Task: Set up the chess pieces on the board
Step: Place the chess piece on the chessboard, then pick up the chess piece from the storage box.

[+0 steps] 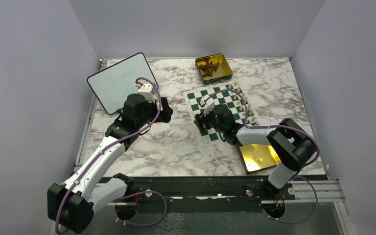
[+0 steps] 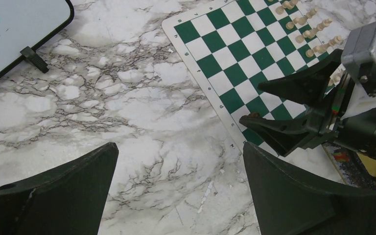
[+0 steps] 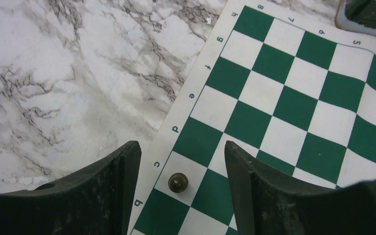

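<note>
The top camera looks down from afar; both wrist cameras, close overhead, share the board edge.

Soft, even light falls from above, leaving only faint shadows on the marble table. The nearer gold tin glares bright yellow. My wrist cameras are sharp on the tabletop; my right gripper, near the lens, looks dark and featureless.

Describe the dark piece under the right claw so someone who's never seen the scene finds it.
Find the green-and-white board, then its lettered border, opposite the rows of cream pieces. On the white edge square beside the letter c, between the fingers of the open right claw, stands one dark brown piece, the only dark one visible on the board.
</note>
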Robot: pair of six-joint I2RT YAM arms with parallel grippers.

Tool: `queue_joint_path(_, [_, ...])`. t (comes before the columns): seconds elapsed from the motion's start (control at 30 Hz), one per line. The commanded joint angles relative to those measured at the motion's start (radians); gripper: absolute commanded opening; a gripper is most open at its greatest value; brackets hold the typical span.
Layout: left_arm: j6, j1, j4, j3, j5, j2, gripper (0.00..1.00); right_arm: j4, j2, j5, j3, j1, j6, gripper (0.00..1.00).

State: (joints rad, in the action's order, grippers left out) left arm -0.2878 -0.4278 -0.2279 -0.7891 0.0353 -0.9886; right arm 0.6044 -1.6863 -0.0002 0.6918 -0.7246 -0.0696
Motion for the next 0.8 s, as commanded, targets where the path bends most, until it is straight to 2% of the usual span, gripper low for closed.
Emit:
queue_joint_path(0.0, [0.007, -0.003, -0.010, 0.005, -0.009, 0.025, 0.99, -0.105, 0.068, 0.085, 0.088, -0.006, 0.089, 0.69])
queue_joint_path(0.2, [0.004, -0.003, -0.009, 0.004, 0.002, 0.022, 0.99, -0.392, 0.074, 0.166, 0.297, 0.018, 0.154, 0.69])
queue_joint_path(0.37, [0.004, -0.003, -0.009, 0.003, 0.003, 0.024, 0.99, -0.525, 0.036, 0.151, 0.445, 0.087, 0.162, 0.65])
queue_joint_path(0.63, [0.004, -0.003, -0.007, 0.003, 0.010, 0.016, 0.99, -0.674, -0.144, 0.088, 0.741, 0.263, 0.143, 0.54])
queue_joint_path(0.77, [0.005, -0.003, -0.007, 0.003, 0.012, 0.015, 0.99, -0.731, -0.290, 0.115, 0.919, 0.308, 0.092, 0.50])
